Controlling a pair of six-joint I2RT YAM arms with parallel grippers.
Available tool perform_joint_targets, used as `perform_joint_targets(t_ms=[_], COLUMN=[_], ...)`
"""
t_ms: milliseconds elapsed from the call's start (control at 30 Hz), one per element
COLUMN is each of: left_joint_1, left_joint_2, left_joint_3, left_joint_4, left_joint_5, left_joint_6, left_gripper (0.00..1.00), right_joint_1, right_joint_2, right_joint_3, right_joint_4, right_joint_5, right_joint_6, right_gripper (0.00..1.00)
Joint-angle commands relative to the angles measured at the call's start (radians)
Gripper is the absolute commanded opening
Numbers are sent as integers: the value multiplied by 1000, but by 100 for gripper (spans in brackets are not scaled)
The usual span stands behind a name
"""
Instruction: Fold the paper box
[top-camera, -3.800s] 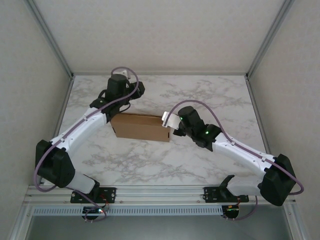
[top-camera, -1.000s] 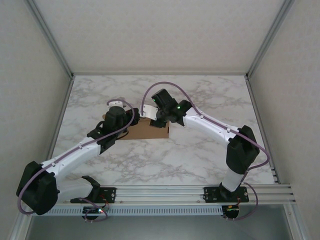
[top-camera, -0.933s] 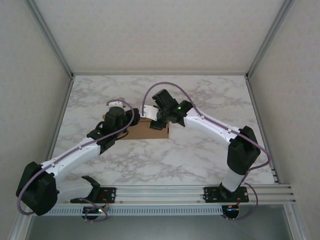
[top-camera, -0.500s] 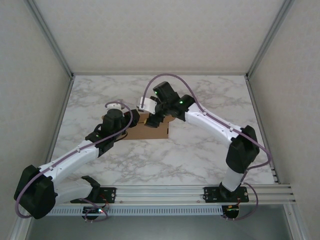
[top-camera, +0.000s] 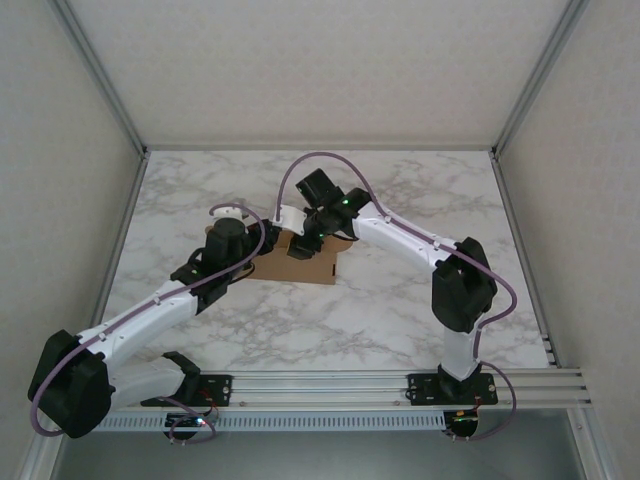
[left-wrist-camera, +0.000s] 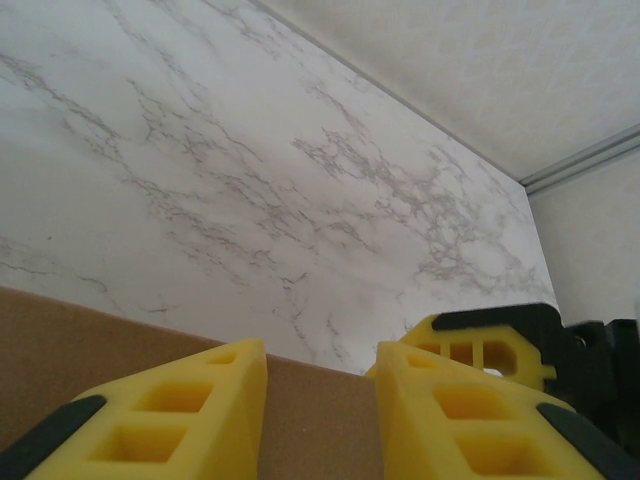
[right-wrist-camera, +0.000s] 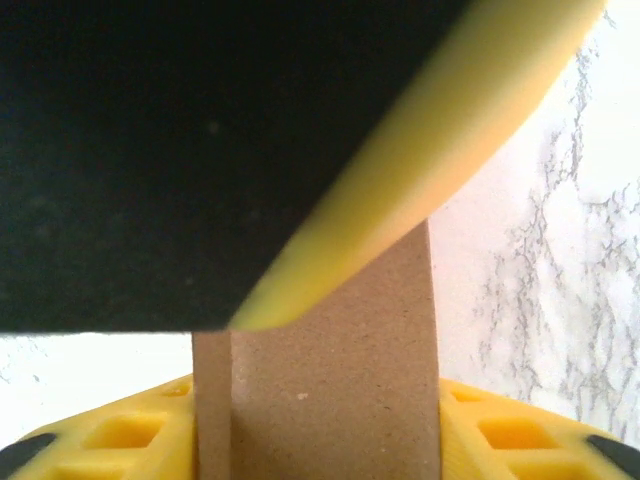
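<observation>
While my right gripper (right-wrist-camera: 315, 445) stands over the far long side of the box (top-camera: 300, 266), its fingers (right-wrist-camera: 100, 440) are closed on either side of an upright strip of cardboard. I judge this to be a flap held up so it can be turned inward. My left gripper (left-wrist-camera: 318, 405) sits at the box's left end with its fingers (left-wrist-camera: 170, 420) part-way spread and nothing pinched between them, laid against a broad brown panel. I take that as bracing, so the box does not slide while the other hand works the flap.

The box lies on the marble table (top-camera: 420, 300), left of centre and about midway between the near and far edges. My two grippers crowd each other: a yellow finger of the right one shows just beside my left fingers, and a dark bulk hangs right over the flap. Room is tight there. Open marble lies to the right of the box and beyond it, well short of the side walls (top-camera: 560, 200).
</observation>
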Motion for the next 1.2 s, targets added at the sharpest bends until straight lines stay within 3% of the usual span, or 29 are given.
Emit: perform_joint_targets(t_ms=[0, 67, 200, 367, 467, 600, 733, 900, 1167], left_joint_1=[-8, -8, -8, -8, -8, -8, -7, -7, -7], left_joint_2=[1, 0, 6, 3, -1, -18, -23, -21, -12], left_joint_3=[-29, -42, -76, -80, -78, -78, -74, -75, -76], left_joint_4=[-78, -69, -45, -37, -40, -46, -60, -54, -60], left_joint_5=[2, -4, -8, -11, -12, -14, -24, -33, -46], left_joint_6=[-15, -15, -24, -25, -22, -20, -17, -21, -15], left_gripper=[35, 35, 35, 35, 35, 35, 36, 37, 37], right_joint_1=[4, 3, 2, -37, -81, -111, -104, -102, -101], right_joint_2=[-1, -13, -59, -265, -392, -495, -561, -553, -505], right_joint_3=[-11, -26, -50, -196, -289, -347, -376, -375, -388], right_joint_4=[24, 42, 67, 252, 349, 262, 91, -84, -71], right_joint_5=[1, 10, -20, -82, -8, 179, 293, 297, 225], right_joint_6=[16, 21, 71, 255, 423, 609, 743, 975, 1116], right_gripper=[39, 39, 65, 70, 57, 0, 0, 0, 0])
